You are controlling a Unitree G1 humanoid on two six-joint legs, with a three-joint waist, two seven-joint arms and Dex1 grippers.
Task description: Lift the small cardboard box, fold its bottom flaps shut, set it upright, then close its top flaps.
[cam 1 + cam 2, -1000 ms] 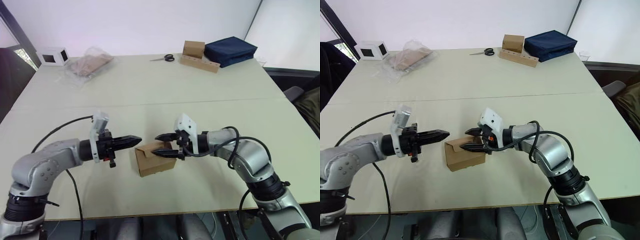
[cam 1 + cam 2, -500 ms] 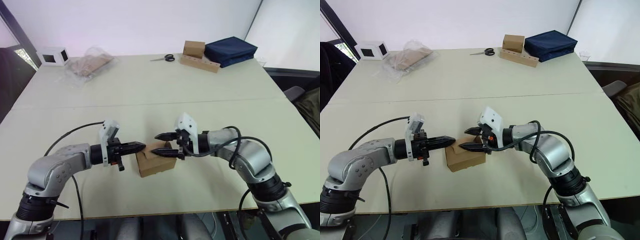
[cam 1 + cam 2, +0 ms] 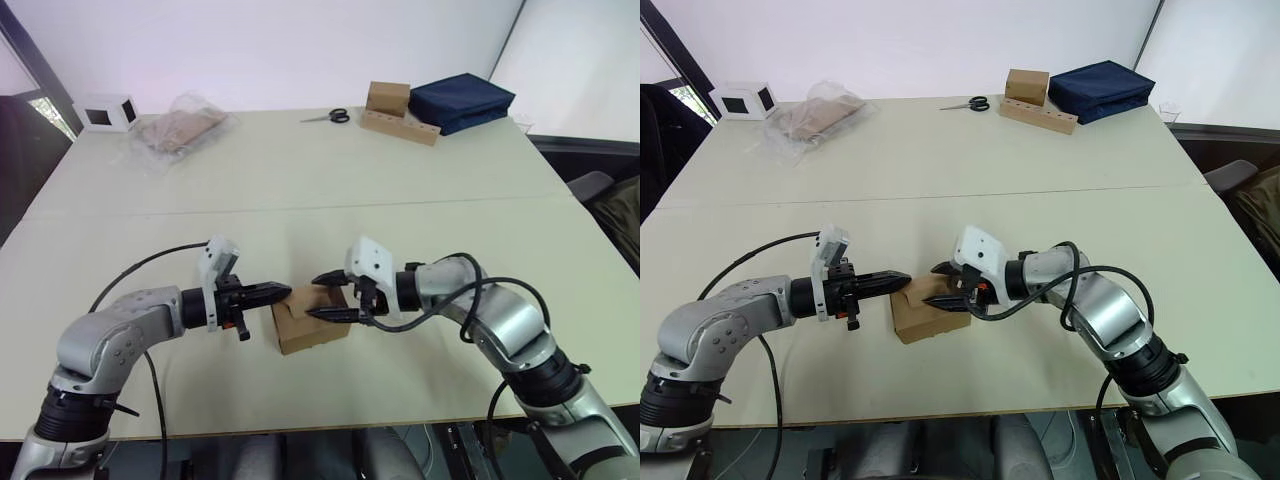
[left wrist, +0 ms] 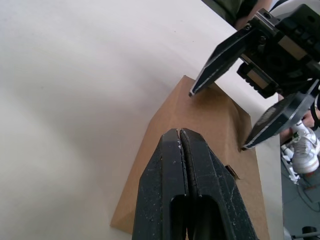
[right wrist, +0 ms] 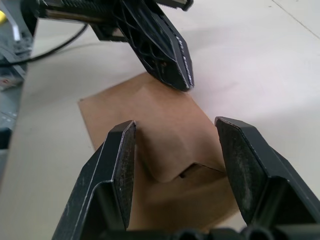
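Observation:
The small cardboard box [image 3: 312,325] stands on the table [image 3: 300,190] near the front edge, between my two grippers. A top flap [image 5: 165,150] with a pointed edge lies folded down over its upper face. My left gripper [image 3: 284,292] is shut, and its tip rests at the box's upper left edge. In the left wrist view the shut fingers [image 4: 172,165] point across the box top [image 4: 175,112]. From the right, my right gripper [image 3: 318,297] is open, with one finger above the top face and one near its back edge. Its jaws straddle the flap in the right wrist view.
At the far left stand a white box with a dark window [image 3: 105,112] and a clear plastic bag [image 3: 180,125]. Scissors [image 3: 328,116], a brown cube on a holed strip [image 3: 392,105] and a navy bag [image 3: 460,100] lie at the far right. The table's front edge [image 3: 300,428] is close.
My left gripper came in from the left to the box's upper edge and then held still. My right gripper turned a little over the box top.

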